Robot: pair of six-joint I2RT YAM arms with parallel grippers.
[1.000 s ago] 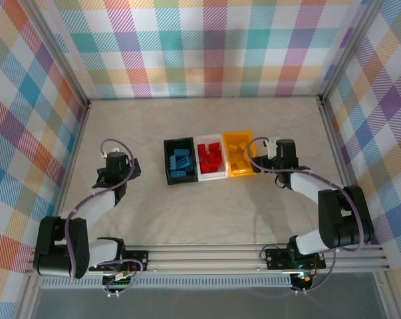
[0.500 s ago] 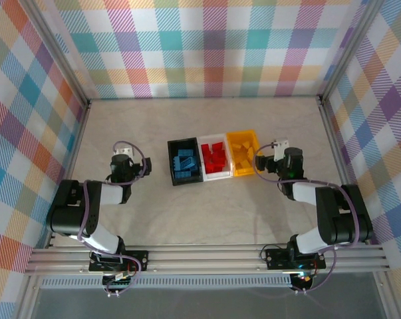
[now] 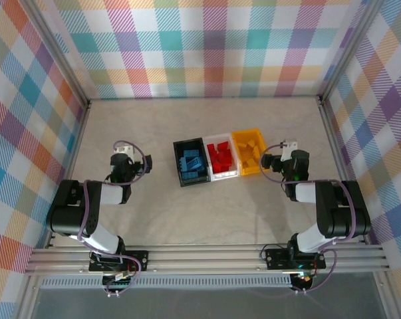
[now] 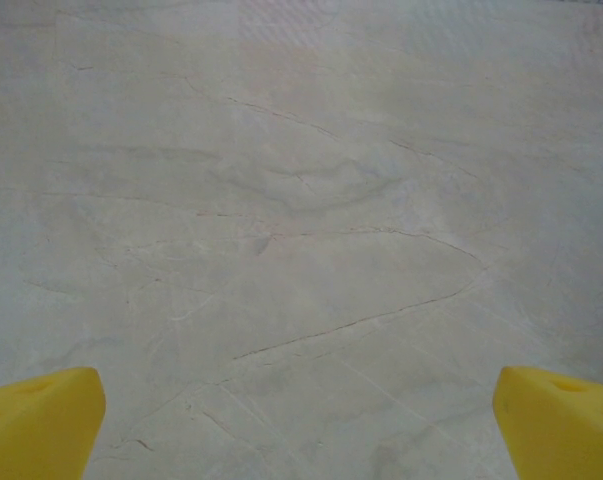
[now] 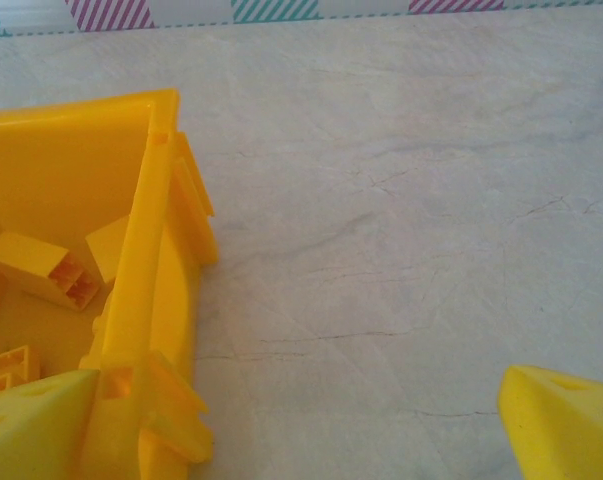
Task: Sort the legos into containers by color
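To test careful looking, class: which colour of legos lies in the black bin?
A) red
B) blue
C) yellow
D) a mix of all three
B: seen from above, the black bin holds blue legos, while the red legos lie in the white bin beside it.

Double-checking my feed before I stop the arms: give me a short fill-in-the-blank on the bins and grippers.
1. The bricks in the black bin are all ___.
2. The white bin stands ___ the black bin and the yellow-orange bin.
3. The left gripper and the right gripper both have ___ jaws.
Missing words: blue; between; open.
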